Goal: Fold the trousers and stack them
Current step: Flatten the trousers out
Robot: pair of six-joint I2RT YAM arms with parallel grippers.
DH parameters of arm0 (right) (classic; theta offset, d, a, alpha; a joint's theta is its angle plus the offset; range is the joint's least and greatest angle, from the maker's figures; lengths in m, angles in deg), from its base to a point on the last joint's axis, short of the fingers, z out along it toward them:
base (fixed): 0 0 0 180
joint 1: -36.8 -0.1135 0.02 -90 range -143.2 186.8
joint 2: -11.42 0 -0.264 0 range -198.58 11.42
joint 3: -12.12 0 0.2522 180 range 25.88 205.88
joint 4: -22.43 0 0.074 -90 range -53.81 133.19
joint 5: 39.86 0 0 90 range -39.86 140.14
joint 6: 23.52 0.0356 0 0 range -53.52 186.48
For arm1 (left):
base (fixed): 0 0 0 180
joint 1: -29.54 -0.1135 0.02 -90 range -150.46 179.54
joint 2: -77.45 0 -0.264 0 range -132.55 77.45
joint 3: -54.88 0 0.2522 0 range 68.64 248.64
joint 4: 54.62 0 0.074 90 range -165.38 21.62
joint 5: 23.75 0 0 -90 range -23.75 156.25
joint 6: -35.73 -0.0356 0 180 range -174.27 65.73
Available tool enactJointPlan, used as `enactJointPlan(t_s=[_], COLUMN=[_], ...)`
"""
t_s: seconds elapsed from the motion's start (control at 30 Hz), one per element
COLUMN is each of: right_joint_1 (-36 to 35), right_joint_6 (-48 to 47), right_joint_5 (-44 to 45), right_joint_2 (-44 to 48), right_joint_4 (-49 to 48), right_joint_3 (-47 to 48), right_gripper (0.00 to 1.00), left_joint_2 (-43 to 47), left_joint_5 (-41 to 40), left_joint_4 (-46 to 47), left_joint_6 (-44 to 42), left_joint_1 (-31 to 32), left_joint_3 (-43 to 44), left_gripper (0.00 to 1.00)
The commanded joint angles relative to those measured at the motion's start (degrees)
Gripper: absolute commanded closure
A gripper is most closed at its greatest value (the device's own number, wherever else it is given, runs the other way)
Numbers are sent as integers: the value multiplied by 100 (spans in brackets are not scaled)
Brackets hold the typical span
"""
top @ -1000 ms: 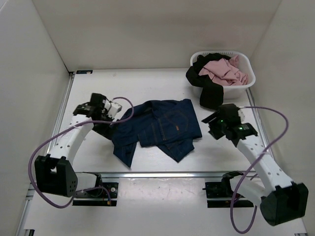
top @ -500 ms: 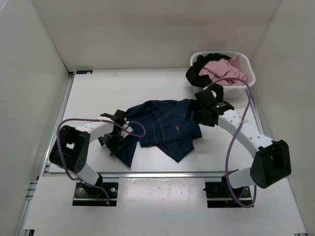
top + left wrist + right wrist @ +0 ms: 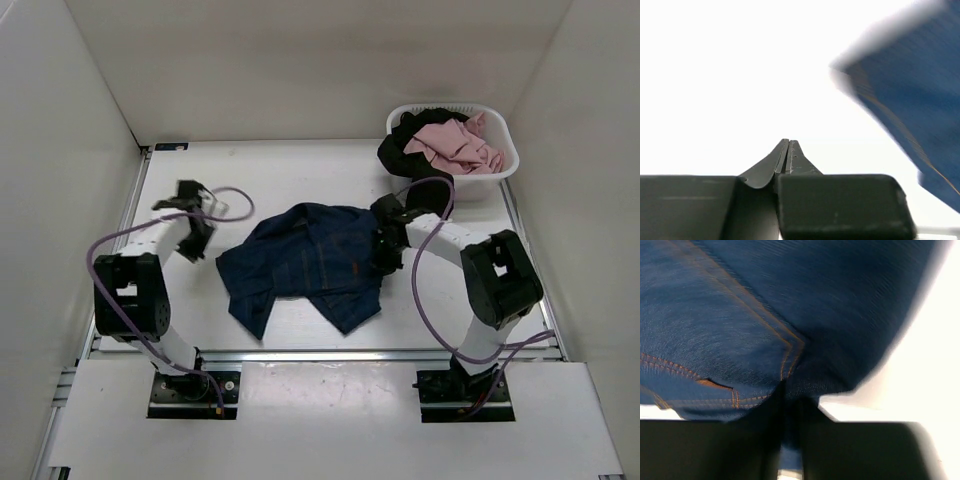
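Pinching rumpled navy denim trousers [image 3: 300, 262], the right pincer [image 3: 790, 397] seems clamped; the left pincer [image 3: 788, 150] sits closed, empty.

Since a second ago: left gripper [image 3: 789, 145] off the jeans [image 3: 300, 262], pulled back toward the worktop's [image 3: 300, 175] left edge, jaws closed empty. right gripper [image 3: 790, 400] swung in, now pinching the jeans' right edge. Jeans bunched leftward.

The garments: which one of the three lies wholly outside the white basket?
The dark navy jeans, on the table. The pink garment sits in the basket; the black garment hangs over its rim.
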Motion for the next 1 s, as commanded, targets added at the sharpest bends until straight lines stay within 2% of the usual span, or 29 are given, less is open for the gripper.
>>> enactJointPlan(t_s=[0.0,0.07,0.1,0.13,0.17,0.2,0.27,0.3,0.33,0.4,0.5,0.6,0.73,0.8,0.87,0.97], right_joint_1=[-830,-1149,-1402,-1492,-1554,-1624,-1844,-1949,-2272,-2886,-3546,-4066,-4402,-4402,-4402,-4402], right_joint_6=[5,119,180,181,181,103,-20,-221,-380,-1106,-1951,-2428,-3061,-3062,-3062,-2914], right_joint_5=[-671,-725,-638,-532,-375,-86,1012,1407,1811,2367,2405,2614,2694,2747,2747,2755], right_joint_2=[127,434,531,689,769,839,1050,1103,1104,1043,142,-634,-1672,-1910,-2200,-2438], right_joint_4=[-14,38,221,362,546,774,1381,1513,1602,1542,1120,1014,417,198,-57,-111], right_joint_3=[-322,-446,-447,-447,-369,-255,70,498,746,1212,2056,2987,3630,3789,3842,4017], right_gripper=[99,99,95,51,31,23,11,8,7,6,7,8,8,8,9,11], left_joint_2=[-3,-4,101,180,294,573,882,1023,1242,1376,1429,1377,1008,534,218,154], left_joint_5=[42,165,427,551,640,762,912,1192,1368,1659,2290,2293,2066,1985,2273,2407], left_joint_4=[212,-7,-330,-472,-578,-649,-711,-711,-781,-860,-1000,-1001,-641,-693,-824,-825], left_joint_6=[-281,-464,-527,-528,-528,-528,-449,-335,-282,-177,-106,-159,-211,25,79,192], left_joint_1=[-898,-1041,-1042,-963,-884,-640,-410,-339,-339,-339,-339,-339,-882,-1278,-1620,-1692], left_joint_3=[732,892,893,893,797,657,147,-11,-256,-442,-636,-707,-768,-602,-496,-443], left_gripper=[86,86,82,72,61,35,15,10,0,0,0,0,0,0,0,0])
